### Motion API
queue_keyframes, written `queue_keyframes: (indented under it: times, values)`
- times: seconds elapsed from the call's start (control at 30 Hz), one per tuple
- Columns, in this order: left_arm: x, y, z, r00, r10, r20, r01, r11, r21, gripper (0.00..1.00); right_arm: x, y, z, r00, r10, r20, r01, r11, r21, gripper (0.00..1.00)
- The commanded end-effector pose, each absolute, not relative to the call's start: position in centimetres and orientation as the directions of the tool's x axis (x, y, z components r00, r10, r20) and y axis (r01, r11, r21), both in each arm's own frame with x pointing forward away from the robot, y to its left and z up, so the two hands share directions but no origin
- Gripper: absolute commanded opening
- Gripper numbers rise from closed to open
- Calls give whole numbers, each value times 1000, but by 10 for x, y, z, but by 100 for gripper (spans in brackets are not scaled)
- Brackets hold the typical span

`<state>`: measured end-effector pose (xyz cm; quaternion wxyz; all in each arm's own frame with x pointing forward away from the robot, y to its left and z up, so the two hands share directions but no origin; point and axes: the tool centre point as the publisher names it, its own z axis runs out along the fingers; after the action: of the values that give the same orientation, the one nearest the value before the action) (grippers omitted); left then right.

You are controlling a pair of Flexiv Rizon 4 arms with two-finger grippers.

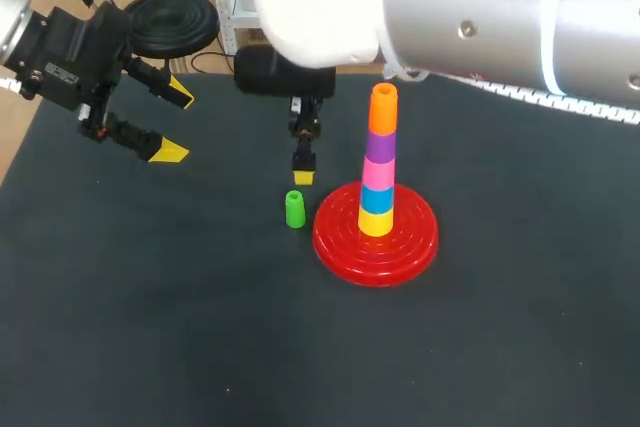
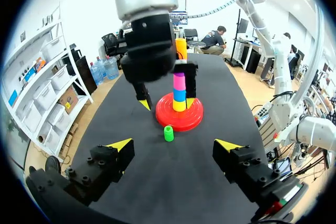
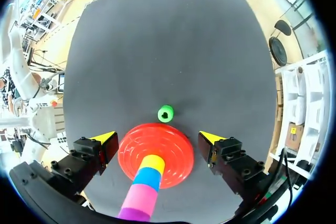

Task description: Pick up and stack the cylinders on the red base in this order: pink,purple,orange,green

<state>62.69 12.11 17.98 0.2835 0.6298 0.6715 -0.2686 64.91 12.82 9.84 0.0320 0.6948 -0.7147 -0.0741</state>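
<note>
— Right wrist view, nearest first: findings?
— Released and empty: right gripper (image 3: 157, 137), fingers spread wide. Directly beneath, red base (image 3: 176, 148) with column of cylinders rising toward the wrist. Just ahead of base, green cylinder (image 3: 165, 113), upright on black table (image 3: 173, 40), narrow gap to the rim.
— Head view, working outward?
— On base, bottom up: yellow cylinder (image 1: 376, 222), blue cylinder (image 1: 377, 199), pink cylinder (image 1: 377, 173), purple cylinder (image 1: 379, 146), orange cylinder (image 1: 382, 110) topmost. Green cylinder off the stack, beside base on left-arm side. At far left table edge, left gripper (image 1: 175, 125), well apart from stack, fingers parted, nothing held.
</note>
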Motion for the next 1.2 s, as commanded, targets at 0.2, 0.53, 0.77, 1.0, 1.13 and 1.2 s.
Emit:
queue_keyframes:
  times: [0.2, 0.53, 0.77, 1.0, 1.13, 1.2]
  values:
    - [626, 121, 179, -46, 694, -719, 998, 64, -1, 100, 639, 137, 74, 6, -1000, -25, -992, -9, 124, 100]
    - [626, 121, 179, -46, 694, -719, 998, 64, -1, 100, 632, 141, 60, -1, -997, -79, -990, -10, 143, 100]
    - [626, 121, 179, -46, 694, -719, 998, 64, -1, 100, 632, 144, 54, 0, -997, -80, -989, -12, 149, 100]
    - [626, 121, 179, -46, 694, -719, 998, 64, -1, 100, 631, 148, 51, 7, -997, -77, -989, -18, 146, 100]
    - [626, 121, 179, -46, 694, -719, 998, 64, -1, 100, 631, 149, 48, 4, -998, -67, -990, -13, 137, 100]
    - [626, 121, 179, -46, 694, -719, 998, 64, -1, 100, 631, 149, 46, 5, -998, -59, -992, -12, 126, 100]
